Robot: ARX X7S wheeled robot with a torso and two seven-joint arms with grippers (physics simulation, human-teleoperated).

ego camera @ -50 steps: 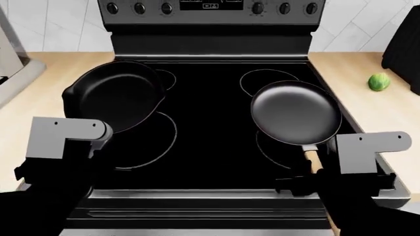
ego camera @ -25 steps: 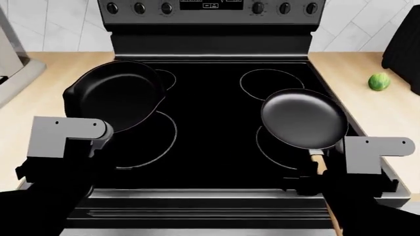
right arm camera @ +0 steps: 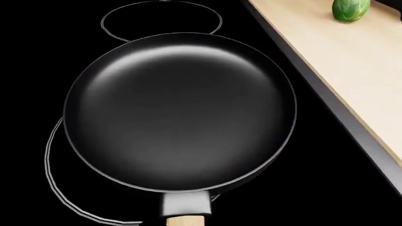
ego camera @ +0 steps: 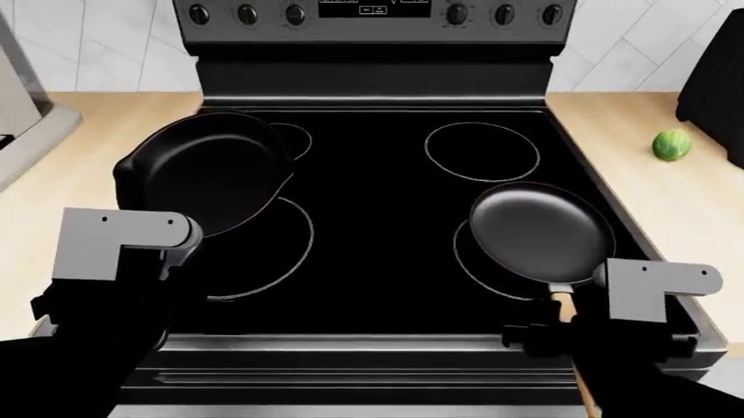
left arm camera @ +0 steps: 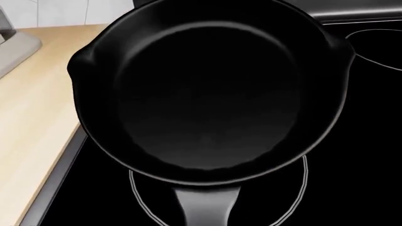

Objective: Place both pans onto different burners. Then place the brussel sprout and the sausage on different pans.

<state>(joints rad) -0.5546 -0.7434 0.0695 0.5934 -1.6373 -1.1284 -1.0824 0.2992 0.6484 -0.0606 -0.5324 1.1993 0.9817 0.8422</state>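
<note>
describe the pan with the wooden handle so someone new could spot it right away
Start at the black glass stovetop and go to its front right burner ring, nearest the wooden counter holding the brussel sprout. The wooden-handled pan sits over that ring. Unlike the deep all-black pan on the left, it is shallow, with a smooth grey sheen and a pale handle.

Left claw: fingers are being hidden behind the grey wrist block in the head view and are being left out of the left wrist view, so grip state is not being shown. Right claw: same. Cast-iron pan (ego camera: 207, 172): handle is being covered by the left arm; in the left wrist view it is being cut off at the edge. Wooden-handled pan (ego camera: 542, 232): handle is being cropped at the right wrist view's edge and partly covered in the head view. Front-left burner ring (ego camera: 273, 261) is being partly hidden under the cast-iron pan.
</note>
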